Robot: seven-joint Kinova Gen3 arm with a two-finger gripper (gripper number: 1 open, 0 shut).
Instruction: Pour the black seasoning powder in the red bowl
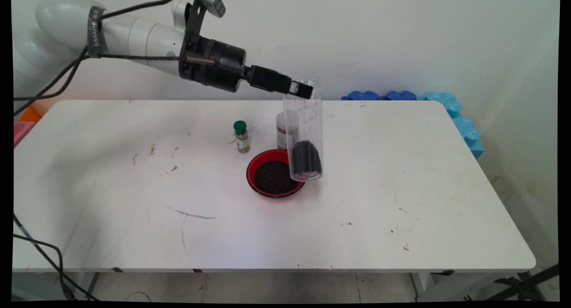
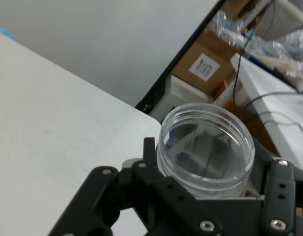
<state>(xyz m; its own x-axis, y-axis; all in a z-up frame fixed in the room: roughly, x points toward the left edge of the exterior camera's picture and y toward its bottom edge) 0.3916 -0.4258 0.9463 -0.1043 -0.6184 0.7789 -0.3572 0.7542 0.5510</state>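
White wall behind, white scuffed table [image 1: 134, 201] in front, and blue foam pieces [image 1: 450, 109] stacked at the table's far right corner. Over the middle of the table the black gripper [image 1: 301, 89] pinches the top of a tall clear plastic jar [image 1: 304, 129] near its open rim, holding it upright; dark grains [image 1: 306, 158] sit in the jar's bottom. The jar's base hangs at the right edge of a red bowl [image 1: 250, 172] filled with dark grains. Behind the bowl stand a green-capped spice bottle [image 1: 241, 137] and a white-capped one [image 1: 282, 130], partly hidden by the jar. From the hand view, the jar's round mouth [image 2: 205, 142] sits between the fingers
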